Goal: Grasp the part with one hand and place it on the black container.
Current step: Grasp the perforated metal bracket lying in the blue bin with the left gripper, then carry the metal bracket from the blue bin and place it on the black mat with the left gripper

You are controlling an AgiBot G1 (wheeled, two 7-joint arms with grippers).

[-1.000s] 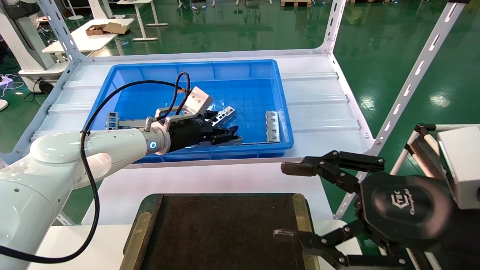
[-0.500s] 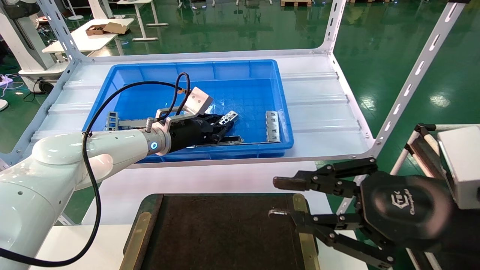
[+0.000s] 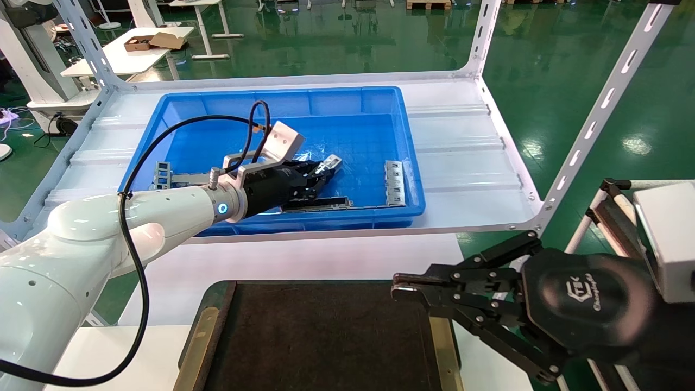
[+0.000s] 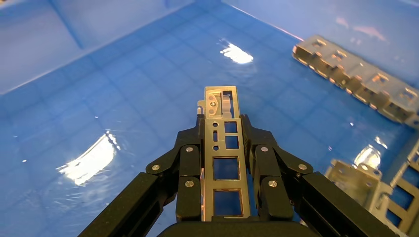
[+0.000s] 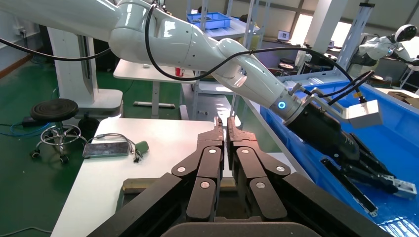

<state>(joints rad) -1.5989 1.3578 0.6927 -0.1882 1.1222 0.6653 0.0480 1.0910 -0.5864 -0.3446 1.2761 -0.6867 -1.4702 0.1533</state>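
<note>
Inside the blue bin point(image 3: 282, 95), my left gripper point(image 3: 321, 175) is shut on the part point(image 3: 330, 163), a slim silver-grey bar with square cutouts. The left wrist view shows the part point(image 4: 222, 148) lying lengthwise between both black fingers point(image 4: 189, 163), its tip sticking out past them above the bin floor. My right gripper point(image 3: 400, 288) is shut with nothing in it. It hovers over the far right corner of the black container point(image 3: 320, 336), a flat dark tray with olive-gold side strips. The right wrist view shows its closed fingertips point(image 5: 216, 129) over the tray edge point(image 5: 143, 185).
A long dark channel piece point(image 3: 320, 203), a flat grey plate point(image 3: 395, 182) and a ladder-like piece point(image 3: 163, 172) lie in the bin near its front wall. White shelf posts point(image 3: 592, 125) rise on the right. A white table point(image 5: 148, 143) holds a grey box-like device and cables.
My left gripper went from open around the part to shut on it and drew back slightly. My right gripper's wide-open fingers have shut.
</note>
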